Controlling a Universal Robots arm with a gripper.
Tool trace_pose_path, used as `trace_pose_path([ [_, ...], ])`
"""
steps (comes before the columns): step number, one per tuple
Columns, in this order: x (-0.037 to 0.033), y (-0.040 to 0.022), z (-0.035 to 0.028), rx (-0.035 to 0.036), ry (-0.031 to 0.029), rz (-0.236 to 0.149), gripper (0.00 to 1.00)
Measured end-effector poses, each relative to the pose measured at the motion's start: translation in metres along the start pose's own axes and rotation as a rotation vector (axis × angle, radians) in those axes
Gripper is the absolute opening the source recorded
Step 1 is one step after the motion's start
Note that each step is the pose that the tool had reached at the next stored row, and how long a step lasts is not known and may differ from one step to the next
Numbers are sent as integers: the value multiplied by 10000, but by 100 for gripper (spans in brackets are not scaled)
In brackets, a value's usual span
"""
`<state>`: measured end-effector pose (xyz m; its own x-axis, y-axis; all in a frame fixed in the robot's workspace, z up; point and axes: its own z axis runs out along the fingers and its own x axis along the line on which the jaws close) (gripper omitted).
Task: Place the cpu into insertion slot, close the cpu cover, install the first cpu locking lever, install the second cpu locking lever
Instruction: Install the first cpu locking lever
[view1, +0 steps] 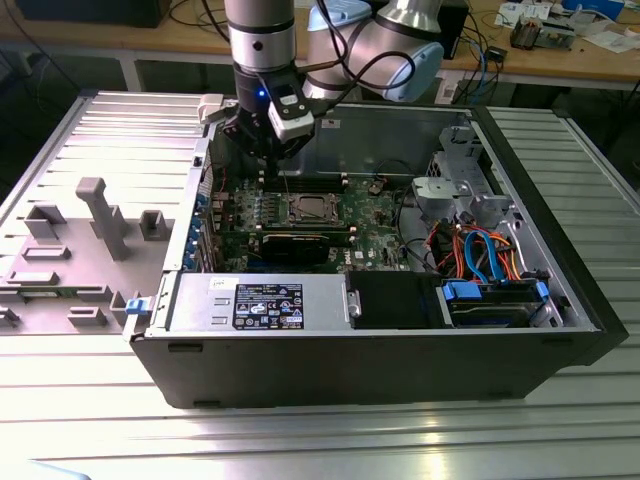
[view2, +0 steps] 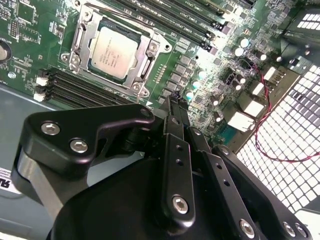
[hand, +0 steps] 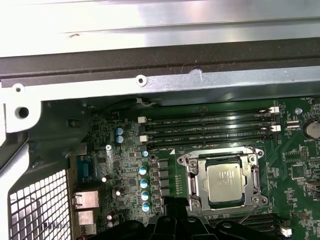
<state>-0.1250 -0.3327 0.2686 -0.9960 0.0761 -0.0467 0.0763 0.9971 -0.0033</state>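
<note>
Black fingers (view2: 176, 107) closed, empty, above board; cpu (view2: 112, 52) flat in insertion slot (view2: 80, 45), cpu cover (view2: 145, 62) down.

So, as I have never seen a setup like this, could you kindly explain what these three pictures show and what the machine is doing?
The machine is a robot arm with a gripper at its tip, poised over an open computer case lying on a metal table. The exterior view comes from a camera off the arm and takes in the whole scene. Both wrist views come from cameras riding on the arm, looking down at the green motherboard.

In both wrist views you can see the cpu, a small square chip with a silver top, already sitting in the insertion slot. The thin metal cpu cover lies down around it like a frame. Long black memory slots run beside it.

The gripper's black fingers are closed together and hold nothing; they hover just beside the socket.
</note>
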Motion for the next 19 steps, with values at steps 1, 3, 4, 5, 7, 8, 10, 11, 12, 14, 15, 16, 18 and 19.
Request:
trace_pose_path([
  [1,2,2,6,0,0,0,11],
  [3,6,27,24,1,0,0,11],
  [4,8,38,28,1,0,0,11],
  [5,9,51,32,1,1,0,11],
  [7,12,96,37,2,1,-1,11],
  [8,14,116,41,2,1,-1,11],
  [10,19,172,45,1,-1,-9,11],
  [11,20,189,46,-1,-7,-21,11],
  [12,21,207,47,-3,-20,-47,11],
  [14,24,238,52,-8,-49,-119,11],
  [15,24,249,53,-10,-64,-149,11],
  [16,10,254,55,-11,-84,-169,11],
  [18,-20,259,57,-6,-107,-171,11],
  [19,-31,262,59,-4,-117,-171,11],
])
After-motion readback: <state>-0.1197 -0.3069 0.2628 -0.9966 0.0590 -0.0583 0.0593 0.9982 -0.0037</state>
